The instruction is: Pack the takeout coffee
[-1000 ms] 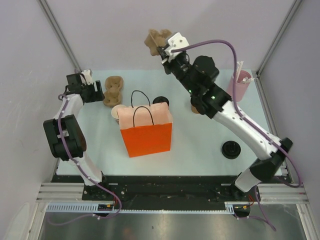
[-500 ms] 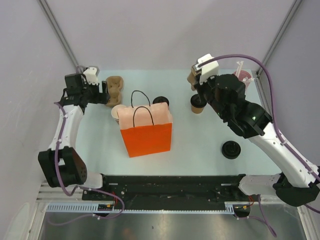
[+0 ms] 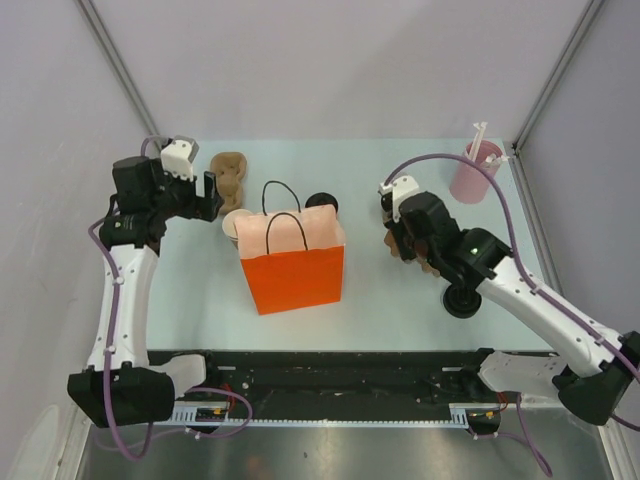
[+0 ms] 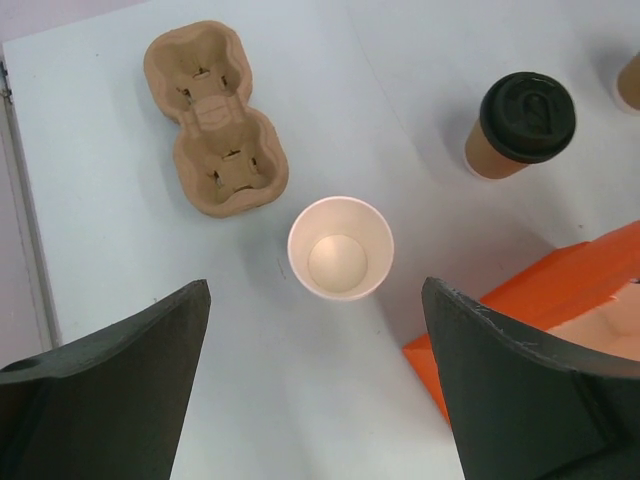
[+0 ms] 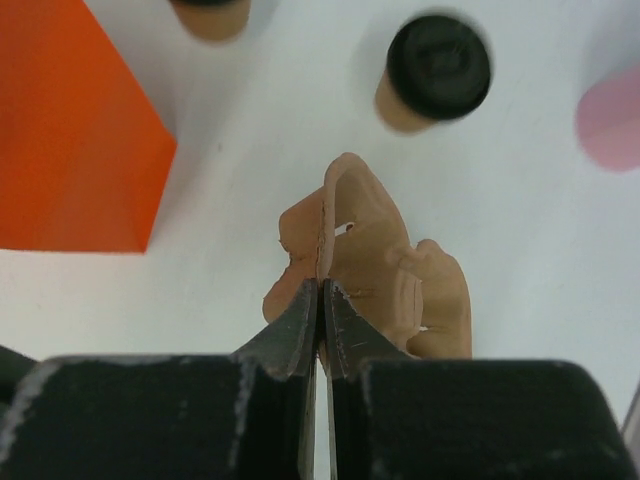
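Observation:
One takeout coffee cup [image 4: 522,125] with a black lid stands behind the orange bag [image 3: 293,262]; it also shows from above [image 3: 321,202]. A second lidded cup [image 5: 435,72] stands just beyond my right gripper. That right gripper [image 5: 321,285] is shut on the rim of a brown pulp tray [image 5: 375,255], held well above the table to the right of the bag [image 3: 392,232]. My left gripper [image 4: 315,330] hangs open above an open, lidless paper cup [image 4: 340,248], nothing between its fingers [image 3: 212,192].
A second pulp tray [image 4: 215,120] lies at the back left. A loose black lid [image 3: 462,299] rests at the front right, and a pink cylinder [image 3: 475,170] with white straws stands at the back right. The bag's handles [image 3: 283,205] stick up.
My right arm has swung down from high at the back to beside the bag, still carrying the pulp tray. My left gripper moved over toward the lidless cup and opened wider.

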Robot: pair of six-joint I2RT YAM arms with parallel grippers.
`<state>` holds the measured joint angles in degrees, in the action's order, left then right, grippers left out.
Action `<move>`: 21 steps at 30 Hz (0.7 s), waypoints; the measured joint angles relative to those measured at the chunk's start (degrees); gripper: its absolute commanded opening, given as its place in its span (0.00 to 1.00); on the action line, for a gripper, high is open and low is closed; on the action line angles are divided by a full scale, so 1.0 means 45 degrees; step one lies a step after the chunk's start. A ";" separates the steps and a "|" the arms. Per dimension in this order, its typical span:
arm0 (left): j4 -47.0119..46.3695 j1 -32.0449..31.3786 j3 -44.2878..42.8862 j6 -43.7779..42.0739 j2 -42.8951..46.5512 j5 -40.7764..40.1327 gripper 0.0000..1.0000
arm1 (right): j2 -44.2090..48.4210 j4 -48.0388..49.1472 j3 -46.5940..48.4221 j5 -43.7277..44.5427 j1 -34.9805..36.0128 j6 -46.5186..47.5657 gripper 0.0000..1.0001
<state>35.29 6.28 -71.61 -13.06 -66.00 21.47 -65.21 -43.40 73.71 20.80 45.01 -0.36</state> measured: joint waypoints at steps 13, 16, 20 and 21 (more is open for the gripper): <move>0.0491 0.0000 0.0000 0.0039 0.0690 0.0738 0.92 | -0.1345 0.2555 -0.4090 -0.1491 0.0257 -0.1467 0.00; 0.0495 0.0000 0.0000 0.0092 0.0733 0.0787 0.92 | -0.2147 0.3084 -0.4371 -0.1651 0.0578 -0.1685 0.15; 0.0505 0.0000 0.0000 0.0117 0.0806 0.0937 0.92 | -0.2414 0.3371 -0.4532 -0.2084 0.0675 -0.2142 0.48; 0.0505 0.0000 0.0000 0.0117 0.0816 0.0947 0.92 | -0.2395 0.3444 -0.4532 -0.2181 0.0675 -0.2307 0.54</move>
<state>37.56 6.28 -71.61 -12.53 -62.33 25.74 -75.99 -27.90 53.32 10.98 48.05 -10.74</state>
